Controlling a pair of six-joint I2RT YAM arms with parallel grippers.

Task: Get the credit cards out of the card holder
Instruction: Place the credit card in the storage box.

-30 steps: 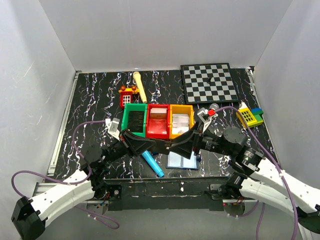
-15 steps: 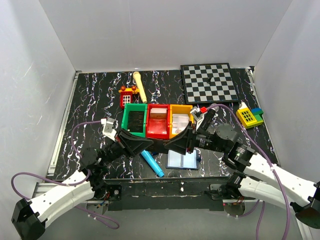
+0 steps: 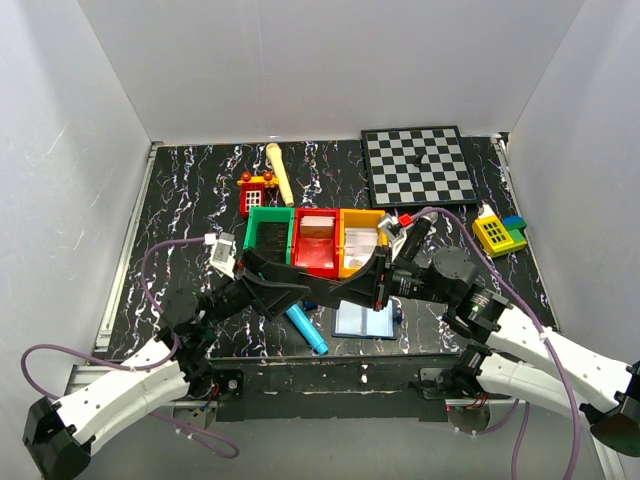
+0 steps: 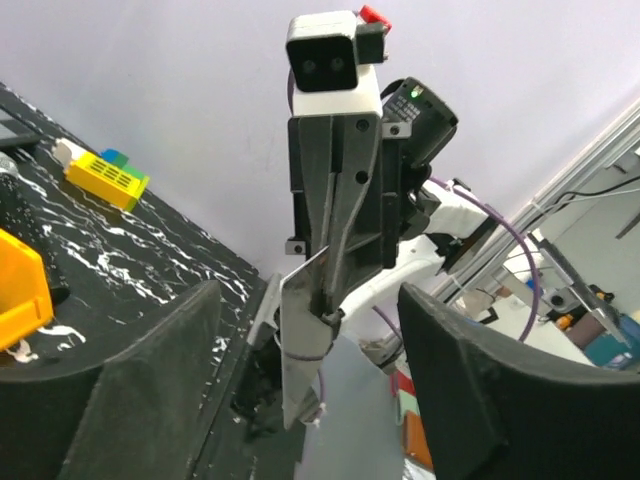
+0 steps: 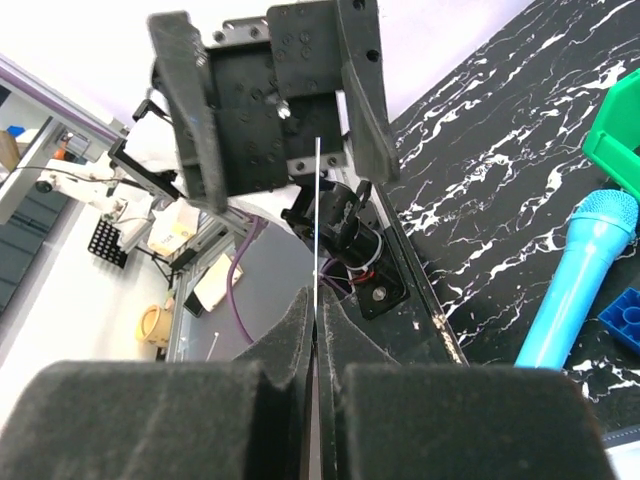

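Top external: card holder [image 3: 365, 320] lies open, light blue inside up, on the table [image 3: 190, 200] between the two arm bases. It sits just near of the yellow bin [image 3: 352, 262], with the cyan microphone [image 3: 305, 328] beside it on its left. Nothing is gripping it.

Above it the two arms meet tip to tip, off the table. Right gripper [image 5: 315, 330] is clamped on one thin grey card [image 4: 303, 350]. In the right wrist view the card is edge-on, pinched between the foam pads and sticking out toward the other arm.

Left gripper [image 4: 310, 400] is spread wide and has hold of nothing. The card's far edge reaches into the gap between its fingers, but neither pad touches it that I can see. It looks like a handover being lined up, though that's a guess.

Progress: at least one card is out of the holder and in the air. I can't tell whether the pockets hold any more, since the holder is small and partly under the right arm.

Farther back are the green [image 3: 266, 238], red [image 3: 315, 240] and yellow bins. Pale items lie in the red and yellow ones, but I can't tell whether they are cards.

The chessboard [image 3: 418, 165] is at the far right.

Left to do, as I read it: put this card down somewhere, then check the holder for others.
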